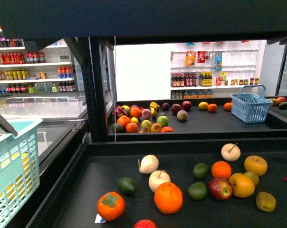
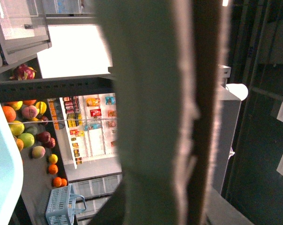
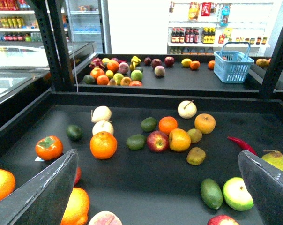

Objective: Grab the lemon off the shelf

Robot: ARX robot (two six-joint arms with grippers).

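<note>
no legible writing; shelf (image 1: pixel 86 190) fruit unlabelled, right gripper (image 3: pixel 155 187) agape.

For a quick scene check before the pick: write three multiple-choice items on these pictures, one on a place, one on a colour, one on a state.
1. Where does the blue basket stand?
A) among the near fruit
B) on the far tray, right end
C) on the bottle racks

2. What colour is the chili pepper?
A) green
B) red
C) yellow

3. How is the right gripper?
A) open, gripping nothing
B) shut on an orange
C) shut, empty

Answers:
1 B, it sits at that tray's right end.
2 B, it shows red against the black shelf.
3 A, its fingers stand wide apart.
</note>
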